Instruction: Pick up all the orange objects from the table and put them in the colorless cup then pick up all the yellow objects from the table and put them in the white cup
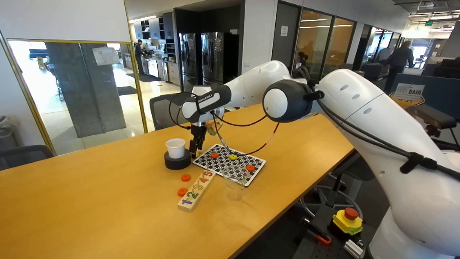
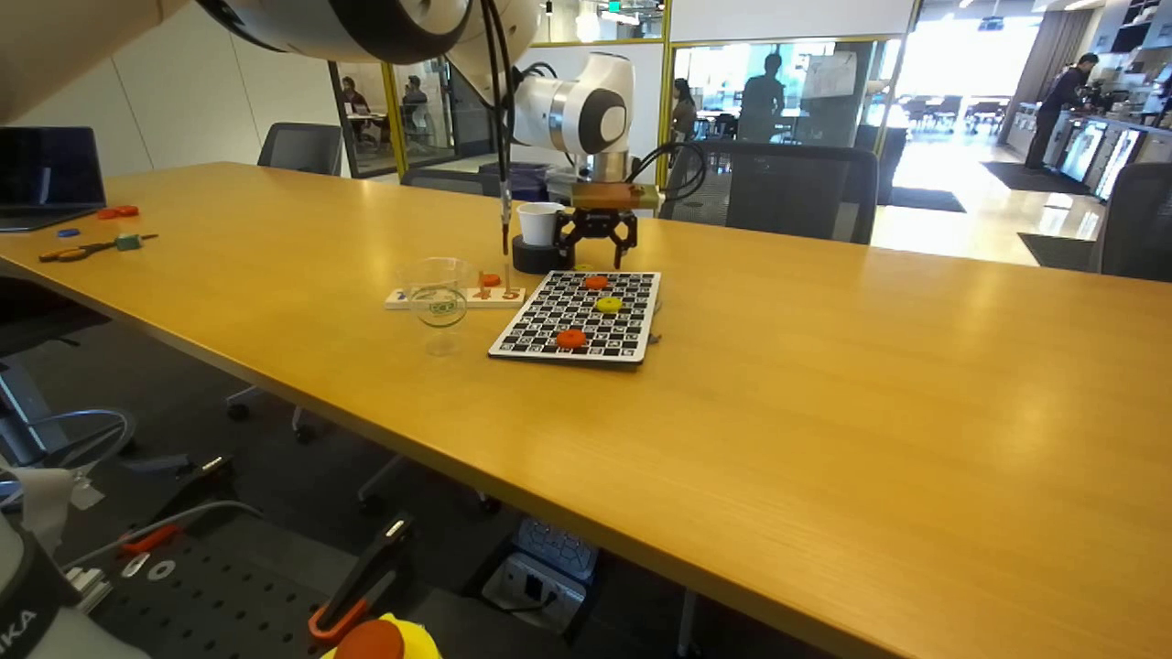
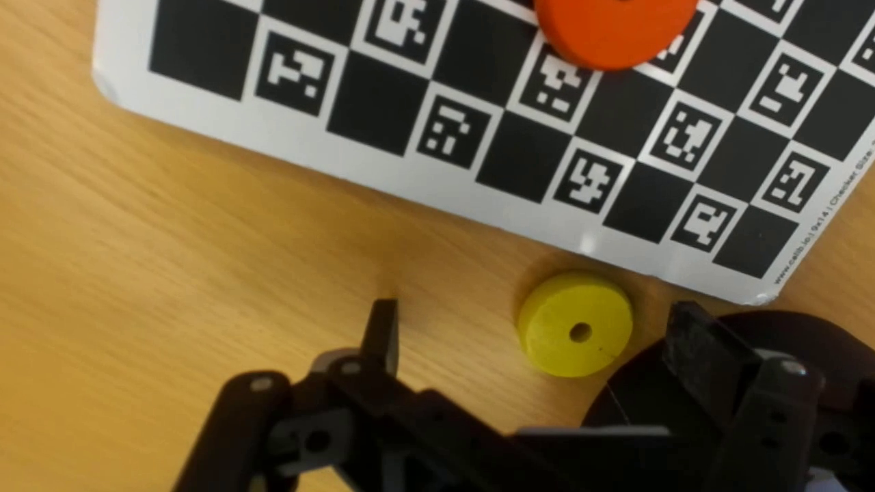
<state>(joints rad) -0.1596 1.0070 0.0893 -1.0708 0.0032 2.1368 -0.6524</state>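
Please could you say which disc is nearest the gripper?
The yellow disc beside the checkered board, not the yellow one on it; in the wrist view, the open gripper frames it alone.

Premises present as an office: mesh-backed chairs point(image 2: 778, 190) line a long surface point(image 2: 824, 384), glass-walled rooms point(image 1: 313, 39) adjoin, and a kitchen area point(image 1: 158, 66) (two tall refrigerators point(image 1: 212, 54)) stands behind.

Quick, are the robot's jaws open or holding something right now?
Gripper: open, holding nothing; in the wrist view a yellow disc shows between its jaws, ungripped.
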